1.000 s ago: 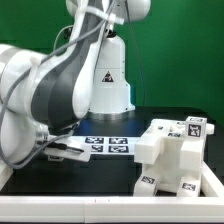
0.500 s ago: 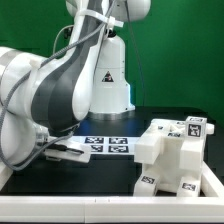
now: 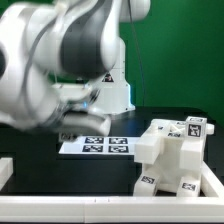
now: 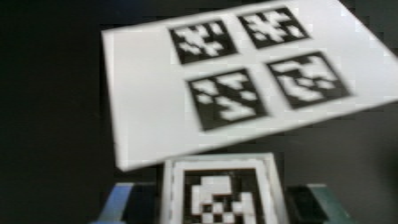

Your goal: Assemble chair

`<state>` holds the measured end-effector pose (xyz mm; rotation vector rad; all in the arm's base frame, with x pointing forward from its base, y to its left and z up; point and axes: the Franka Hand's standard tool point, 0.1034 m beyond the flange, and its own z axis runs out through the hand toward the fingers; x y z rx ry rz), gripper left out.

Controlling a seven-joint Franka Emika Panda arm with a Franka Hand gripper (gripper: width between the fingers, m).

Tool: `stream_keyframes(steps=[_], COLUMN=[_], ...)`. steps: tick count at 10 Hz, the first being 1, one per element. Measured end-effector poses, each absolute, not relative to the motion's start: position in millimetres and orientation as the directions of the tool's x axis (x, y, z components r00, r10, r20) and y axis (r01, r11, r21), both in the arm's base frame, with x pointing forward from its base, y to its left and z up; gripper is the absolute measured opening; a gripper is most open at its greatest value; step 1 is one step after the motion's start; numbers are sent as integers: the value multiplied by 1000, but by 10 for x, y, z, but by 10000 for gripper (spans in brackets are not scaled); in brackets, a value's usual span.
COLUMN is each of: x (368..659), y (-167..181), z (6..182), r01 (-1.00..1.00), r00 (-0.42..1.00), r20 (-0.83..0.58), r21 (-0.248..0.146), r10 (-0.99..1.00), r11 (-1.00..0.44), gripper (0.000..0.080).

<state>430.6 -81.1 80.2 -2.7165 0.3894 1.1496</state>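
In the wrist view my gripper (image 4: 224, 203) holds a small white chair piece (image 4: 221, 188) with a black-and-white tag on its face; one finger (image 4: 135, 200) shows on each side of it. The piece looks much larger than the tags of the marker board (image 4: 143, 90) behind it, so it is above the table. In the exterior view the partly built white chair (image 3: 172, 152), a blocky tagged structure, stands at the exterior view's right. There the blurred arm (image 3: 60, 60) fills the upper left and its gripper shows over the marker board.
The marker board (image 3: 72, 146) lies flat on the black table between the arm and the chair. The table's white raised border (image 3: 60, 203) runs along the front. The robot's base (image 3: 112, 85) stands behind the marker board, before a green backdrop.
The arm has swung up and toward the exterior view's right, away from the low spot left of the marker board. The chair structure and the marker board have not moved.
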Motion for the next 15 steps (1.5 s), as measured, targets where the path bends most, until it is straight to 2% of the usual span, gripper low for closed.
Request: stream_keyframes(steps=[1, 3, 4, 5, 6, 7, 8, 9, 11, 12, 13, 14, 15], x=[4234, 4299, 4356, 4508, 4562, 4670, 4684, 4532, 4630, 4680, 4718, 4874, 5089], y=[-712, -777, -758, -597, -354, -118, 97, 55, 16, 1, 86, 277, 472], z=[921, 830, 849, 1038, 1250, 1451, 1549, 1460, 1447, 1362, 1287, 1313, 1376], r01=[-267, -269, -256, -187, -161, -167, -157, -183, -188, -182, -175, -181, -124], r00=[736, 802, 851, 932, 961, 979, 988, 983, 971, 957, 960, 953, 936], r20=[-657, -567, -487, -322, -233, -125, -2, 8, 140, 226, 220, 242, 329], r21=[-63, -56, -55, -26, -37, -29, -26, -39, -41, -32, -25, -33, -26], r10=[-162, -191, -198, -169, -148, -162, -157, -183, -192, -185, -176, -183, -125], r11=[-962, -961, -965, -982, -986, -986, -987, -982, -981, -983, -984, -983, -992], gripper=[279, 281, 281, 281, 281, 281, 281, 281, 281, 281, 281, 281, 281])
